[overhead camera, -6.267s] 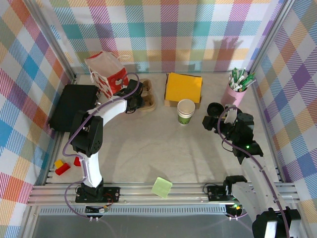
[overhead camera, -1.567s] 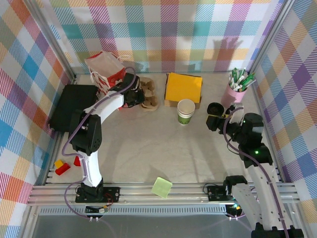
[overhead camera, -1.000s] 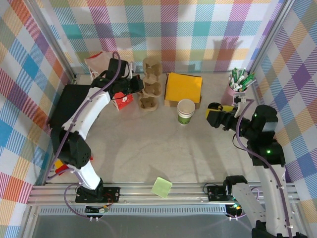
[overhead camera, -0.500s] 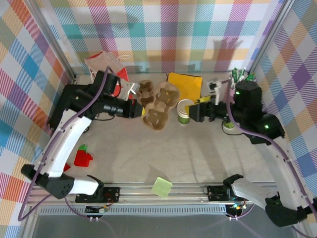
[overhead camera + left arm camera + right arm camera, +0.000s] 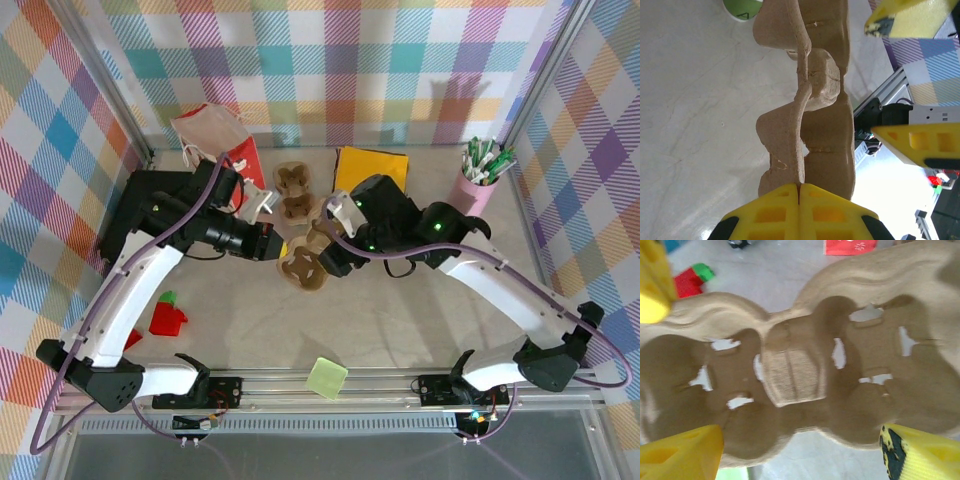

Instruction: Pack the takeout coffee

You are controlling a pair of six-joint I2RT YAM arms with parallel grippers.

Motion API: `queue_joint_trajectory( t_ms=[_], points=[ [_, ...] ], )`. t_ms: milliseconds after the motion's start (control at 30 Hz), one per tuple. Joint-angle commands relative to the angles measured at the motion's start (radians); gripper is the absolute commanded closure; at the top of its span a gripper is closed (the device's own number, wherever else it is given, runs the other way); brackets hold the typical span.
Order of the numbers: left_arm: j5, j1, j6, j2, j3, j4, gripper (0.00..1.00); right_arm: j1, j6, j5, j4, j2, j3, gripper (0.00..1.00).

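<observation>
Pulp carrier [image 5: 300, 268]: moulded brown cup tray, held up above the table between your two arms
Left gripper [image 5: 799, 195]: yellow fingers pressed together on the carrier's thin rim, pinching it at one end
Right gripper [image 5: 796, 427]: fingers spread wide with the carrier lying across the gap between them; in the left wrist view both fingers stand apart from the pulp
Takeout coffee [image 5: 742, 6]: you catch a bit of its green side at the top edge of the left wrist view, on the table past the carrier's far end
Table [image 5: 420, 330]: pale surface, with a green sticky note [image 5: 327, 378] near your edge and red and green blocks [image 5: 168, 318] on the left
Back row: red-and-white paper bag [image 5: 210, 135], yellow pad [image 5: 375, 168], pink cup of pens [image 5: 478, 182]
</observation>
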State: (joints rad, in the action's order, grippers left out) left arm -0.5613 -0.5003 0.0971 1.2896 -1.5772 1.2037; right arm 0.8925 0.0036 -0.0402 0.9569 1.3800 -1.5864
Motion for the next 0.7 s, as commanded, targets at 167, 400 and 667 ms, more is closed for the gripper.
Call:
queue_joint_trajectory(
  t_ms=[167,400,667],
  points=[
    [-0.029,-0.015,-0.031,0.023,0.008,0.014,1.0,0.011,-0.075,-0.02,-0.028,0.069,-0.024,0.18],
    [-0.043,-0.017,-0.031,0.024,0.023,-0.012,1.0,0.012,-0.087,0.043,-0.075,0.109,-0.011,0.19],
    [-0.032,-0.017,-0.037,0.024,0.029,-0.013,1.0,0.013,-0.08,0.047,-0.086,0.137,-0.014,0.3]
  ],
)
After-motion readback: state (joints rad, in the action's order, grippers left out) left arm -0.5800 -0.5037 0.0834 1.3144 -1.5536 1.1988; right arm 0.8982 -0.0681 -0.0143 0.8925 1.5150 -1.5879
